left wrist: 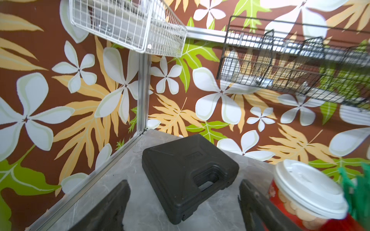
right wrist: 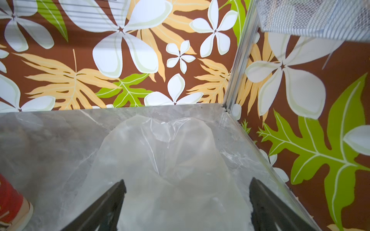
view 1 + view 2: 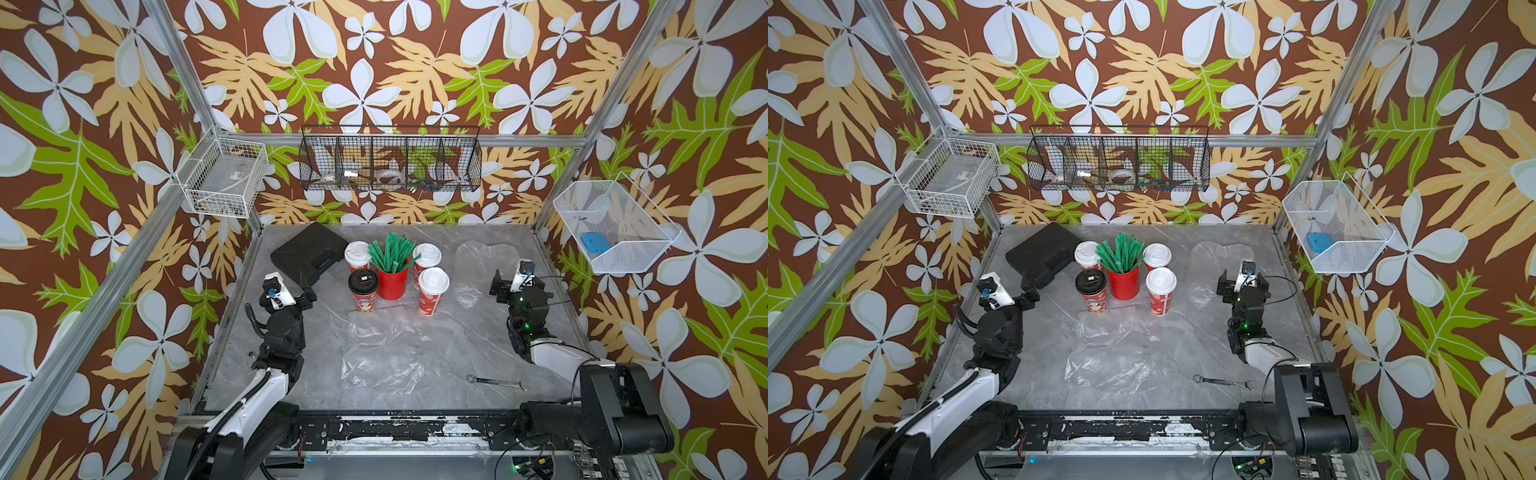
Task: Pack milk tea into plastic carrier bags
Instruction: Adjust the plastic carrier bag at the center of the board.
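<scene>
The milk tea stands at the back middle of the table: a black-lidded red cup [image 3: 363, 289] and three white-lidded ones [image 3: 357, 254] [image 3: 427, 255] [image 3: 433, 289]. One clear plastic carrier bag [image 3: 484, 257] lies flat at the back right, another [image 3: 382, 353] lies crumpled in front of the cups. My left gripper [image 3: 308, 291] [image 1: 184, 182] is open and empty, left of the black-lidded cup, facing the black case. My right gripper [image 3: 498, 286] [image 2: 187, 180] is open over the near end of the back bag [image 2: 160, 160], with nothing held.
A red pot of green straws [image 3: 390, 278] stands among the cups. A black plastic case [image 3: 309, 251] lies at the back left, a wrench [image 3: 496, 381] at the front right. Wire baskets [image 3: 224, 178] [image 3: 390, 160] [image 3: 615, 224] hang on the walls.
</scene>
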You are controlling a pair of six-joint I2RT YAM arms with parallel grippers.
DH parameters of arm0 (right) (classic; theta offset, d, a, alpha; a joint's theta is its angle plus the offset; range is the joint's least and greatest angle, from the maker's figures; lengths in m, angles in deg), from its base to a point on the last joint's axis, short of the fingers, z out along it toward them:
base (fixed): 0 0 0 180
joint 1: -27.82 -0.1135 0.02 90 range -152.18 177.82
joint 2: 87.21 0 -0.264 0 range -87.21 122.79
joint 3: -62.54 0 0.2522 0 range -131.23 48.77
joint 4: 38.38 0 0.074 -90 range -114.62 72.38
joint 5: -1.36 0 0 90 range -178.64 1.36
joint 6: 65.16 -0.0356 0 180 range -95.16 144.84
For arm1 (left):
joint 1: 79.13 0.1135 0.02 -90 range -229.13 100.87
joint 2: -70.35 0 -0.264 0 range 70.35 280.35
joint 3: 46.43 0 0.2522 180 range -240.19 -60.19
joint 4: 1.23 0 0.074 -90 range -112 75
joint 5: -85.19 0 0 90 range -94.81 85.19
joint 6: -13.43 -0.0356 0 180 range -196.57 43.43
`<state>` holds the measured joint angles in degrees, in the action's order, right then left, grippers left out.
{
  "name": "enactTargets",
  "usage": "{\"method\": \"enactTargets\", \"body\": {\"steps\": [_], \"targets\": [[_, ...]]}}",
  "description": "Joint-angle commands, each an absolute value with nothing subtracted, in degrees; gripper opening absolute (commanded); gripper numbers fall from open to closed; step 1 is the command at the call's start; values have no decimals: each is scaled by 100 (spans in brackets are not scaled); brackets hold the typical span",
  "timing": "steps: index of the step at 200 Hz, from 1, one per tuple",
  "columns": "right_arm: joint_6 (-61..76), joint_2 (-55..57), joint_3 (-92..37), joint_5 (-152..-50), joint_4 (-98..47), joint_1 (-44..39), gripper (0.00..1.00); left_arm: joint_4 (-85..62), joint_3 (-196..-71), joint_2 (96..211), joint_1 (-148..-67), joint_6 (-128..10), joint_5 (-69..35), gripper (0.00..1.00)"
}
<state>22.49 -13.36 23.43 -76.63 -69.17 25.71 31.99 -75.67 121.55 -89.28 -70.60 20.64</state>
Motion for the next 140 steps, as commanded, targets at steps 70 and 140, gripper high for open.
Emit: {"method": "enactTargets", "body": {"steps": [70, 140], "targets": [[1250, -2241, 885, -7542, -2884, 1881, 86, -1429, -9906, 11369, -11243, -5553, 1383, 74], [674, -2481, 132, -7449, -1894, 1857, 86, -2233, -11398, 14078, -13174, -4035, -754, 74]]}}
